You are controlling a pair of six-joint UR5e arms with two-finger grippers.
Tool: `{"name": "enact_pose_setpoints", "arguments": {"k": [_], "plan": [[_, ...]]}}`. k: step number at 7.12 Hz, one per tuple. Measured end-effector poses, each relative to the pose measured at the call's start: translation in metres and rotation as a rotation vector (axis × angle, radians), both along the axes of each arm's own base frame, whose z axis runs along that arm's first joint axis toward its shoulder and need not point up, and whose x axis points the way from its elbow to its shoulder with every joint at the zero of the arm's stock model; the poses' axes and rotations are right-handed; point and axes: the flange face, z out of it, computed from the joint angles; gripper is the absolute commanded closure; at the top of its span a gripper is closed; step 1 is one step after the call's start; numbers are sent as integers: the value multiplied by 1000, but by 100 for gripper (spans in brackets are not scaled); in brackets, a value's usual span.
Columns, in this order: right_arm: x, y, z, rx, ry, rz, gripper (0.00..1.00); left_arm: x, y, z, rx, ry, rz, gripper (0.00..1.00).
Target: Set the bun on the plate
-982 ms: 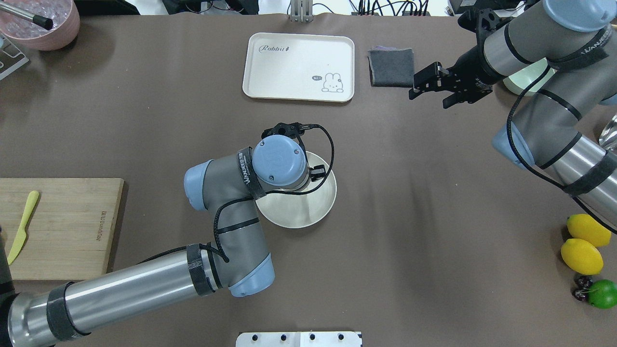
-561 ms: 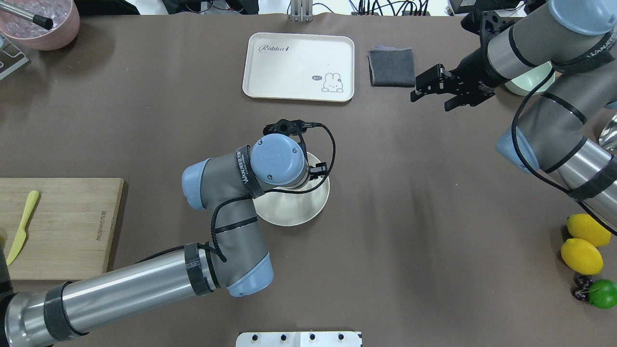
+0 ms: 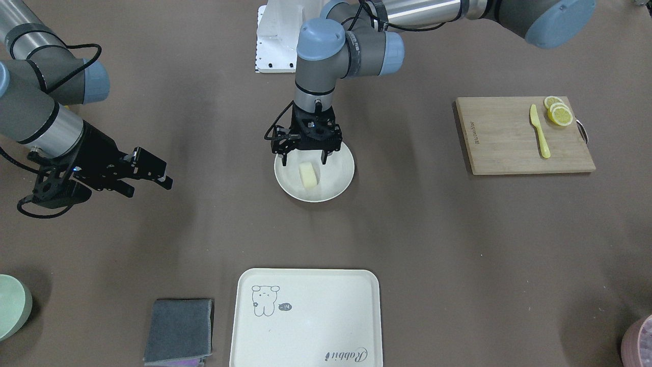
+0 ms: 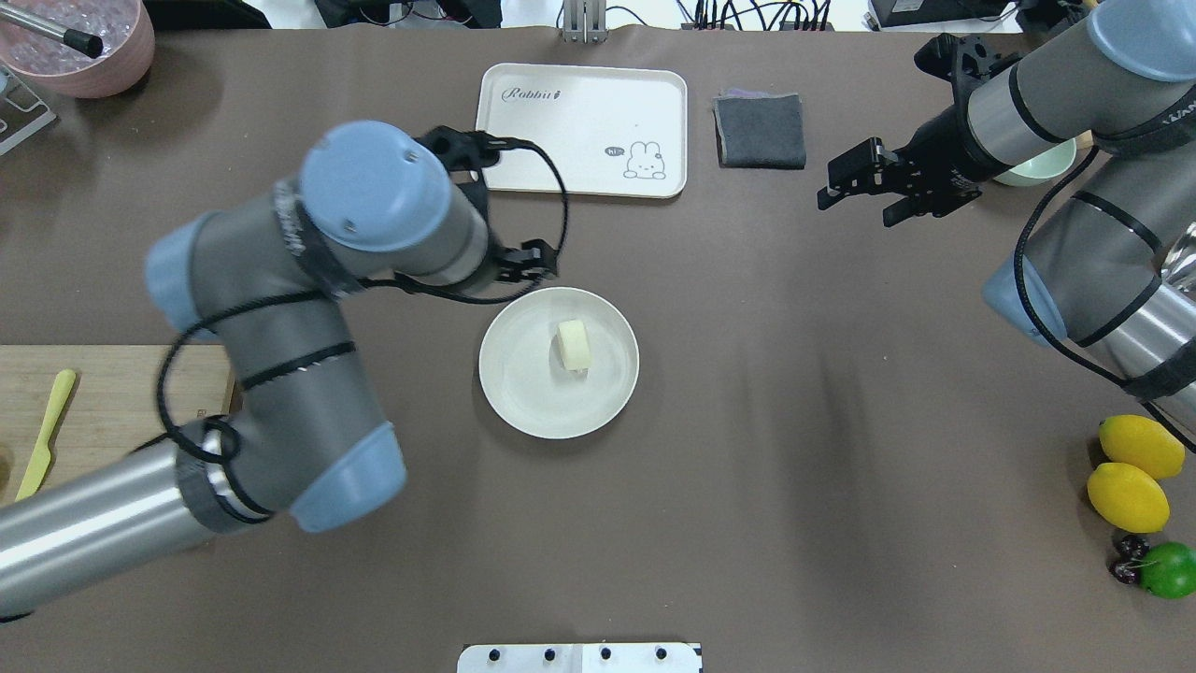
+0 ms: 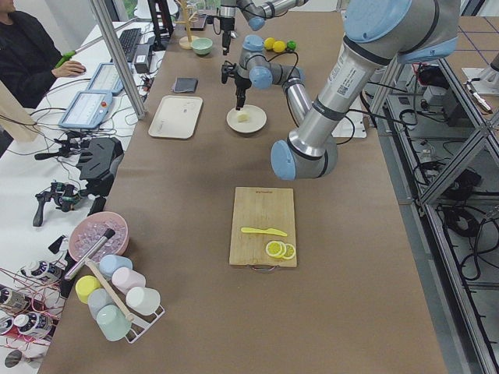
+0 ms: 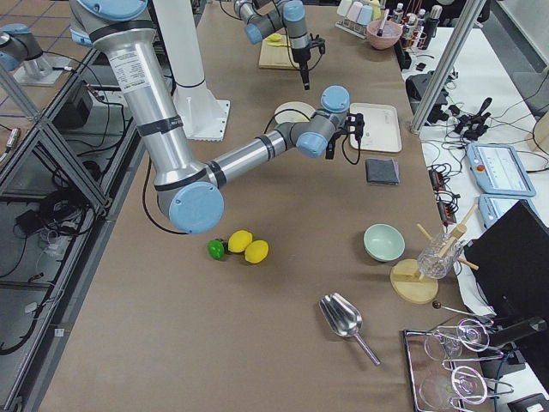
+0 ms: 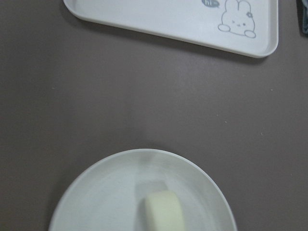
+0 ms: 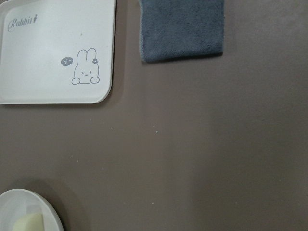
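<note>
Nearby: tray and grey cloth on worktop, beyond plate.
Bun: lies on plate, uncovered.
Left fingers: released, above plate rim.
Right fingers: released, far from plate.

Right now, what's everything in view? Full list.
bun: 1, pale cream, lying on the plate
plate: 1, cream-white, table centre
tray: 1, cream with a rabbit drawing, beyond the plate
cloth: 1, grey, folded, beside the tray
cutting board: 1, wood, robot's left side
knife: 1, yellow-green, on the board
lemon slices: about 3, yellow, overlapping on the board
lemons: 2, yellow, robot's right side
lime: 1, green, beside the lemons
green bowl: 1, pale green, far right
pink bowl: 1, pink, far left corner
left hand: black, open, above the plate's rim, not touching the bun
right hand: black, open, in the air near the cloth
</note>
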Motion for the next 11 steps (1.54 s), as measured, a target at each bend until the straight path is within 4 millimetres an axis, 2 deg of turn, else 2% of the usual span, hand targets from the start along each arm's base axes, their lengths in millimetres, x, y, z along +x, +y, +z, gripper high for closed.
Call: {"name": "enact_pose_setpoints", "arguments": {"k": [2,3,4,5,6,7,8,9,10,11], "plan": [[25,6,15,12,11,12,0,-129,-44,88,8,-67,98,2],[47,9,25,8,15,24,0,-197,-54,137,4,-73,153,2],[76,11,42,17,24,30,0,-266,-59,196,26,-87,217,2],[111,13,72,42,48,24,0,-334,-65,257,62,-113,274,2],[146,13,102,79,92,4,0,-389,-72,305,95,-130,315,2],[183,9,129,119,160,-34,0,-433,-75,345,120,-144,342,2],[226,6,154,152,226,-83,0,-462,-76,376,121,-151,355,2],[272,7,178,176,291,-128,0,-481,-76,401,117,-156,365,2],[312,10,203,187,355,-176,0,-495,-75,417,122,-161,377,2],[335,12,223,187,392,-217,0,-505,-73,429,123,-164,386,2]]}}
